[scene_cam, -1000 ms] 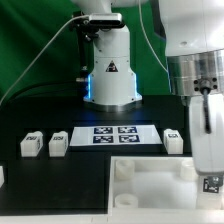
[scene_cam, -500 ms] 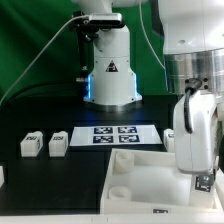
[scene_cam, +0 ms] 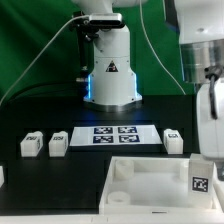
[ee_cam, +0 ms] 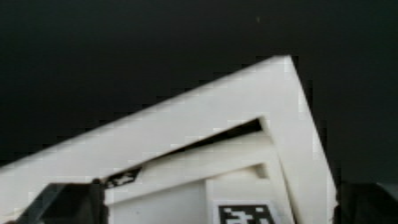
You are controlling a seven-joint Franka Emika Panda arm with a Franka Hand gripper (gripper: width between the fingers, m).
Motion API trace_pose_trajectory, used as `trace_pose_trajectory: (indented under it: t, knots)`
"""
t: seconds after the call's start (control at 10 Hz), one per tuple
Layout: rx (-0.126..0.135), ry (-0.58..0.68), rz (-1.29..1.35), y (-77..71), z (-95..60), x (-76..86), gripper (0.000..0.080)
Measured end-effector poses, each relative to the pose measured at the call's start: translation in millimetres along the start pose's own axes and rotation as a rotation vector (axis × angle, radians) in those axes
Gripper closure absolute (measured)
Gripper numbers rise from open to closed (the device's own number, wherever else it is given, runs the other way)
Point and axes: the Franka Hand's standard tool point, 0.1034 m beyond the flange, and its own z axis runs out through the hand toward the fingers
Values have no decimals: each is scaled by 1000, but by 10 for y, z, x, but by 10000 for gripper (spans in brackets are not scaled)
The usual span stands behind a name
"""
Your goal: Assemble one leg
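Standing upright at the exterior view's right, a leg [scene_cam: 202, 173] rises inside the tray [scene_cam: 135, 175], its tag facing the camera. In the wrist view the tool [ee_cam: 214, 205] shows dark fingers [ee_cam: 68, 203] flanking the tagged leg [ee_cam: 214, 195], but they do not grip it. Three more legs [scene_cam: 58, 144] lie on the black counter [scene_cam: 40, 170] beside the marker board [scene_cam: 113, 134].
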Motion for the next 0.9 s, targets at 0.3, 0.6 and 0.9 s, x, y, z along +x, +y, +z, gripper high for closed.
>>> trace_pose_trajectory:
  t: [0.3, 0.6, 0.9]
  knots:
    - [-1, 1, -11, 18, 10, -18, 150]
    - [-2, 2, -13, 21, 17, -16, 150]
    - [-3, 3, -14, 24, 27, -12, 150]
